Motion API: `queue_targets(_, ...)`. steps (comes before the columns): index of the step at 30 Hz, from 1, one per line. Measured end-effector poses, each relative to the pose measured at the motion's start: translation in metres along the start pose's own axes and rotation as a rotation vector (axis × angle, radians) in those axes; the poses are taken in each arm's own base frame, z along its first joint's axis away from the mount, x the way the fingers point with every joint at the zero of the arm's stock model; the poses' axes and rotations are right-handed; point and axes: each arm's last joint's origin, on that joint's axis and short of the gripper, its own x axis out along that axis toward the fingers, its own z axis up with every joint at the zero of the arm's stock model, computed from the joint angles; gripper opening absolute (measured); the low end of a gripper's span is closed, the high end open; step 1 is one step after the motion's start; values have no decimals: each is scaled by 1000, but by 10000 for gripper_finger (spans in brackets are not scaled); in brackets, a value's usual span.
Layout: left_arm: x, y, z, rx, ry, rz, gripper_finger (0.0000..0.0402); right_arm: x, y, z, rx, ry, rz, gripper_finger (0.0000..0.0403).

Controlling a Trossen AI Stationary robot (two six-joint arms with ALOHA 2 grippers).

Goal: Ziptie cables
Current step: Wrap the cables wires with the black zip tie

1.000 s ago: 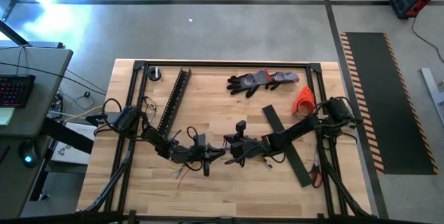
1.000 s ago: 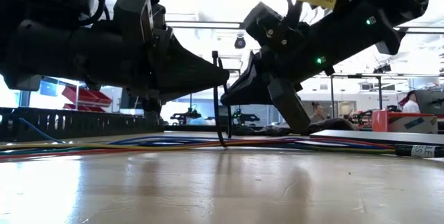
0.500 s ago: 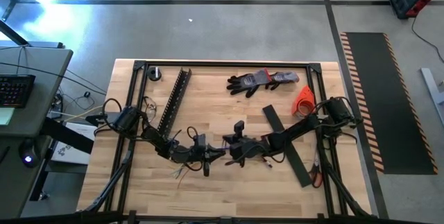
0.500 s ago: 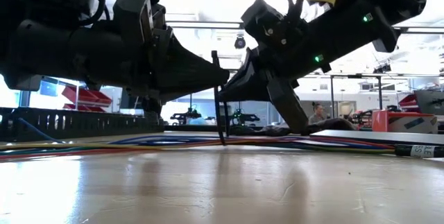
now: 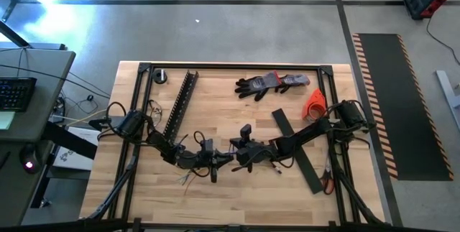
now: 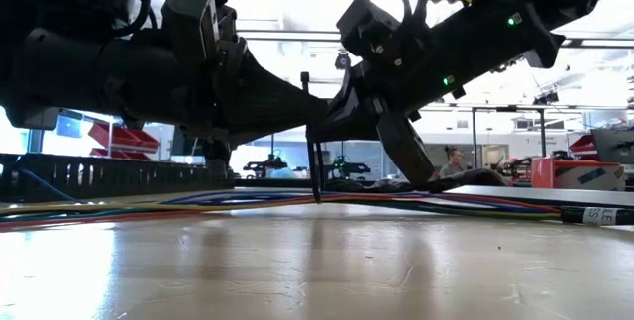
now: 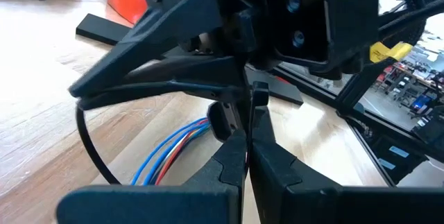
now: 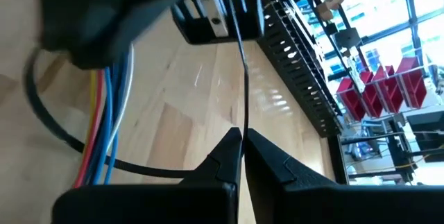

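Right gripper (image 6: 319,134) has nudged in closer over the last second and now nearly meets the left gripper (image 6: 315,112) over the middle of the tabletop (image 6: 317,270). So the zip tie (image 6: 314,166) looks like it's being threaded or cinched, my guess anyway. Right gripper is pinched shut on the tie's thin tail, left one is closed on its head end. The cables (image 6: 198,202) lie flat along the tabletop, a loose bunch of blue, red, yellow and white, with the black loop around them.
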Motion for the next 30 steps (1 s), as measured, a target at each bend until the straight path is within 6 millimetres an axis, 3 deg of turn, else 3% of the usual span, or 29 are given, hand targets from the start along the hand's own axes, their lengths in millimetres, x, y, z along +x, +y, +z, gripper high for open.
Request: queue_targets(30,0,-1,0,-53,13,-23,0,-11,10,12,-85,-74,10,0)
